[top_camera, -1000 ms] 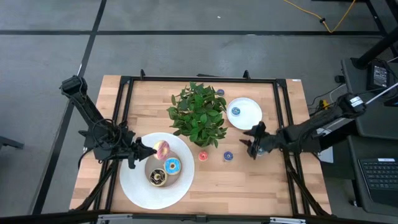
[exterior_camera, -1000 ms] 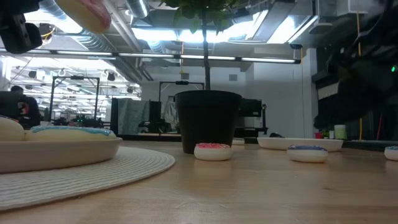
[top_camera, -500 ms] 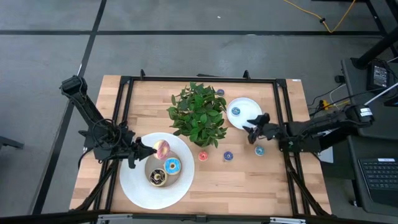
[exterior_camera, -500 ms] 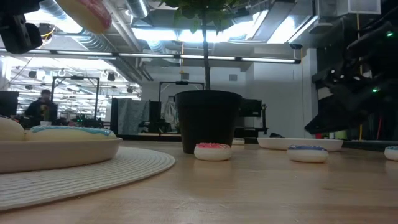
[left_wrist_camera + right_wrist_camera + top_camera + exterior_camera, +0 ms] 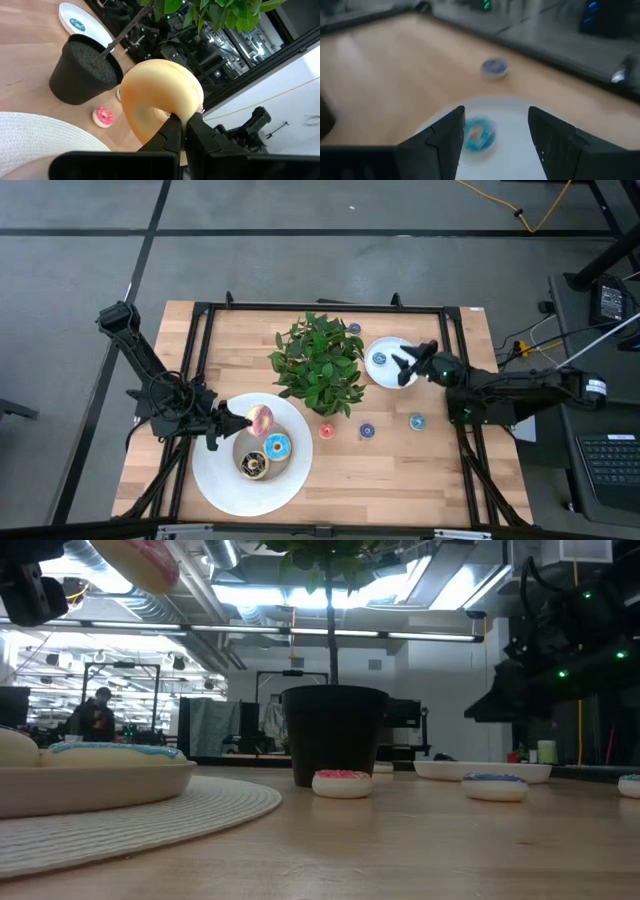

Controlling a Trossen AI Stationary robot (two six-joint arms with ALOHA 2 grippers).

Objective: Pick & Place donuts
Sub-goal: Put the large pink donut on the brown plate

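My left gripper (image 5: 243, 421) is shut on the pink-frosted donut (image 5: 260, 418), held above the large white plate (image 5: 225, 485); the low view shows this donut (image 5: 150, 560) high over the plate. On that plate lie a light-blue donut (image 5: 277, 446) and a chocolate donut (image 5: 252, 464). My right gripper (image 5: 400, 366) hovers open over the small white plate (image 5: 405, 350). A tiny blue donut (image 5: 479, 133) lies on that plate, ahead of the open fingers. Tiny red (image 5: 327, 430), blue (image 5: 367, 431) and teal (image 5: 416, 421) donuts lie on the table. My left gripper pinches the donut's ring (image 5: 172, 112) between its two fingers; one finger reaches up at the hole and the other lies at the outer edge. The fingers come in about level from the table's left. The donut is lifted clear of the plate, its pale underside facing the wrist camera.
A potted plant (image 5: 320, 363) stands mid-table between the two plates; its dark pot (image 5: 335, 735) shows in the low view. Another tiny blue donut (image 5: 354, 329) lies behind the plant. A black frame (image 5: 205, 330) runs along the table's edges.
My right gripper has swung toward the table's far edge, from above the teal tiny donut to over the small white plate, staying open. The teal donut now shows bare on the table.
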